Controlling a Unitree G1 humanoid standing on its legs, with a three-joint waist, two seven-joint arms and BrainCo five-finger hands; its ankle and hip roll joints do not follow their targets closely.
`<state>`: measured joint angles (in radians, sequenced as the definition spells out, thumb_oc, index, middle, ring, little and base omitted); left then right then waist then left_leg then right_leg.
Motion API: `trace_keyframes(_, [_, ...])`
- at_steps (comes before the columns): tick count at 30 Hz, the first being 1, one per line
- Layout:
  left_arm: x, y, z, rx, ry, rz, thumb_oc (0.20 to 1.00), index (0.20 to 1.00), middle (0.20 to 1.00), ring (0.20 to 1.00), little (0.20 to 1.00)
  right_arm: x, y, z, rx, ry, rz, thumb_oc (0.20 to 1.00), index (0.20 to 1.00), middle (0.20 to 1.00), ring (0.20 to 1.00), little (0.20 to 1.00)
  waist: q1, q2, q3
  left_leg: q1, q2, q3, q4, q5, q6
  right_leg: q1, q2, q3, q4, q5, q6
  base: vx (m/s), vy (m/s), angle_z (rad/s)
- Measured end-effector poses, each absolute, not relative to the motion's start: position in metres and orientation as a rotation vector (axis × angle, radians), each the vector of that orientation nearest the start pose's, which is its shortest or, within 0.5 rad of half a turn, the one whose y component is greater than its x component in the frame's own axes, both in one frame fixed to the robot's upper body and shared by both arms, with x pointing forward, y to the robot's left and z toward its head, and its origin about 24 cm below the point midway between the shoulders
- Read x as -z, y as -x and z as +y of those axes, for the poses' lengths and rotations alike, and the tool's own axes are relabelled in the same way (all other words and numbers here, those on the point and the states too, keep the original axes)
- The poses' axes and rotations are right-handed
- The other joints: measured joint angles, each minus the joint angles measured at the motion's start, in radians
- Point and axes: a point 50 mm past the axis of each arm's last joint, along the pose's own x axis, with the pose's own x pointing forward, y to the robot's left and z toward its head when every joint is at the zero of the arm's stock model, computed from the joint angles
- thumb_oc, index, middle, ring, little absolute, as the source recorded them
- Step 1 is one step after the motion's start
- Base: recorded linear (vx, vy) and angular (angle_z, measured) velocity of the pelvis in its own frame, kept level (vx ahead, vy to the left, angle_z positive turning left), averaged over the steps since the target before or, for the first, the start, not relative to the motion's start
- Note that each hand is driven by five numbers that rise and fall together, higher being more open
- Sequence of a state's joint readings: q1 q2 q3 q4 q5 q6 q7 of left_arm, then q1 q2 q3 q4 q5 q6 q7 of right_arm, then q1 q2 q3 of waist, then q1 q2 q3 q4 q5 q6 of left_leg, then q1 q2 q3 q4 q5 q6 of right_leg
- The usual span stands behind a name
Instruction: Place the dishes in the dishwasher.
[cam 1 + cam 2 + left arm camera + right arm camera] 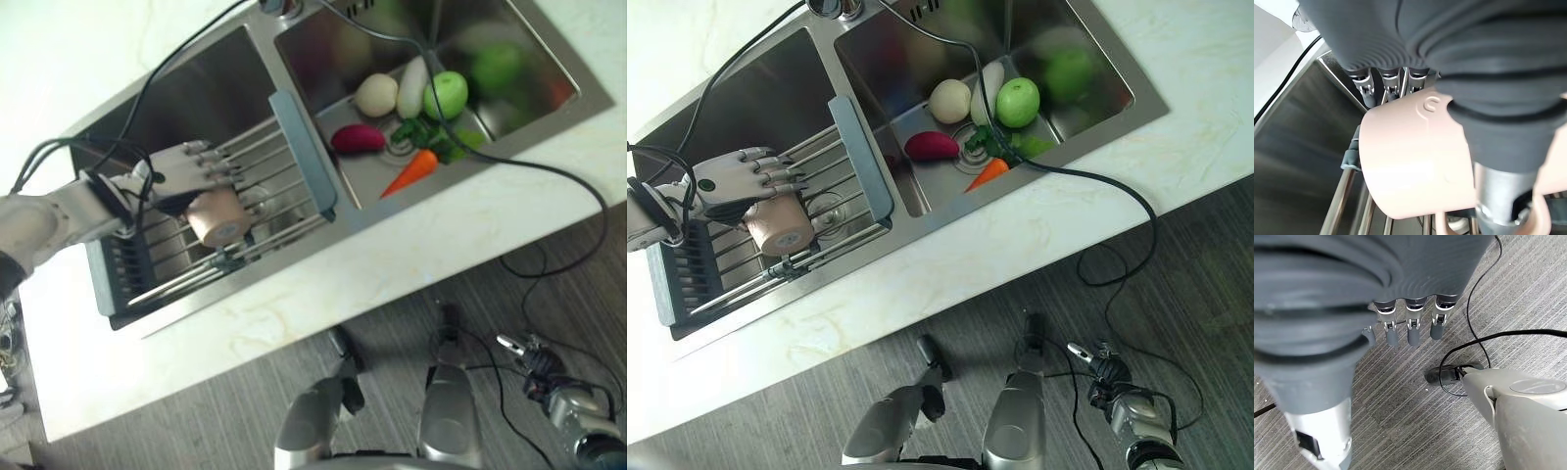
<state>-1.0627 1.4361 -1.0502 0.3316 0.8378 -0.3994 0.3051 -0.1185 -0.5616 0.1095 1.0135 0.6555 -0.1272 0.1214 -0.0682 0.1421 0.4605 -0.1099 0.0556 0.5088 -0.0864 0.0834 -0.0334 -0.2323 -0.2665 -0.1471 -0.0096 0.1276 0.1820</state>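
Note:
A pink mug (pixel 217 217) lies on its side under my left hand (pixel 181 174), just above the wire drying rack (pixel 304 152) that spans the left basin of the steel sink. In the left wrist view the mug (pixel 1410 161) is pressed against the palm, the fingers (pixel 1388 85) reach past it, and the thumb (pixel 1498 193) lies beside its handle. My right hand (pixel 1136 421) hangs low over the floor at the lower right, its fingers (pixel 1410 333) relaxed and holding nothing.
The right basin (pixel 529 59) holds a carrot (pixel 411 171), a green apple (pixel 446 93), a purple vegetable (pixel 358 138), a pale round one (pixel 376 94) and greens. A marbled white counter (pixel 392 264) borders the sink. Grey striped flooring (pixel 1415 401) lies below.

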Motion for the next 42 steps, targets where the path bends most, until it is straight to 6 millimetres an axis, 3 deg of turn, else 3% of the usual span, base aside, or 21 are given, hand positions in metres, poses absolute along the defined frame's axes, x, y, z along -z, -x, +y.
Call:
trace_keyframes(11, [-0.238,-0.315,0.283,0.298,-2.317,-0.598,1.0,1.0,1.0,1.0,1.0,0.066,-0.198,-0.329,0.324,-0.072,0.603,1.0,1.0,1.0,1.0,1.0,0.005,-0.006,0.004,-0.026,0.0,0.0,0.0,0.007,0.001,-0.034,0.001,0.003,0.013,0.004,-0.005,-0.02,0.003,-0.01])
trace_keyframes(12, [-0.238,-0.315,0.283,0.295,-2.317,-0.594,0.765,0.765,0.765,0.765,0.765,0.066,-0.198,-0.33,0.326,-0.071,0.605,1.0,1.0,1.0,1.0,1.0,0.005,-0.007,0.004,-0.026,0.001,0.001,0.0,0.008,0.001,-0.035,0.002,0.003,0.013,0.004,-0.006,0.0,0.0,0.0])
trace_keyframes(13, [-0.239,-0.316,0.286,0.281,-2.316,-0.584,0.2,0.2,0.2,0.2,0.2,0.066,-0.198,-0.33,0.327,-0.071,0.605,1.0,1.0,1.0,1.0,1.0,0.005,-0.007,0.004,-0.026,0.004,0.001,0.0,0.009,0.0,-0.035,0.004,0.003,0.013,0.005,-0.007,-0.03,-0.019,-0.02])
trace_keyframes(21, [-0.246,-0.315,0.287,0.264,-2.331,-0.561,0.2,0.2,0.2,0.2,0.2,0.064,-0.202,-0.328,0.321,-0.069,0.596,1.0,1.0,1.0,1.0,1.0,0.006,-0.014,0.009,-0.027,0.015,0.001,0.0,0.016,-0.005,-0.036,0.015,0.002,0.011,0.01,-0.013,0.0,-0.01,0.0])
trace_keyframes(32, [-0.255,-0.315,0.272,0.337,-2.359,-0.49,0.2,0.2,0.2,0.2,0.2,0.065,-0.201,-0.328,0.331,-0.098,0.593,1.0,1.0,1.0,1.0,1.0,0.026,-0.013,0.008,-0.028,0.017,-0.002,0.0,0.017,-0.004,-0.031,0.016,-0.006,0.007,0.01,-0.014,0.0,-0.028,0.01])
trace_keyframes(42, [-0.244,-0.313,0.257,0.371,-2.299,-0.468,0.2,0.2,0.2,0.2,0.2,0.074,-0.19,-0.329,0.36,-0.106,0.636,1.0,1.0,1.0,1.0,1.0,0.024,-0.016,0.0,0.06,0.025,-0.037,0.0,0.016,-0.005,0.105,0.021,-0.078,-0.027,0.009,-0.017,0.05,-0.041,0.11])
